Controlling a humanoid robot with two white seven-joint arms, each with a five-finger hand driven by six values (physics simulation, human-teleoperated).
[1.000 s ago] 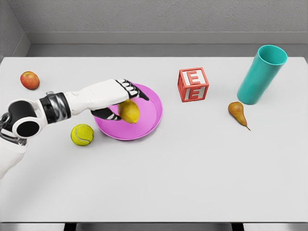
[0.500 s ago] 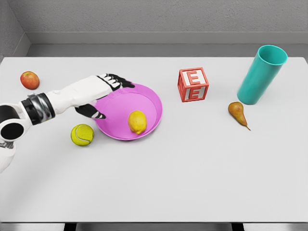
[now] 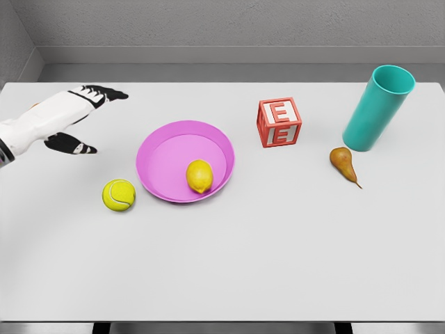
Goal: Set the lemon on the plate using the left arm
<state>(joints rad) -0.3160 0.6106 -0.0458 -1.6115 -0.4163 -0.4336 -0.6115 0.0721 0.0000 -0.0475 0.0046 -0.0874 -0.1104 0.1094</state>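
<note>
White table (image 3: 278, 250): left hand (image 3: 59, 122) hovering, fingers (image 3: 108, 92) spread; lemon (image 3: 199, 176) on plate (image 3: 163, 149).

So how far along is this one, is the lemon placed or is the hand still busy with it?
Done: the lemon lies inside the pink plate, toward its near right side, with nothing holding it. In hand: nothing. The left robot hand is open and empty at the far left of the table, well clear of the plate. Left: nothing of the placement itself; at most the arm goes to rest. The right arm is out of view.
</note>
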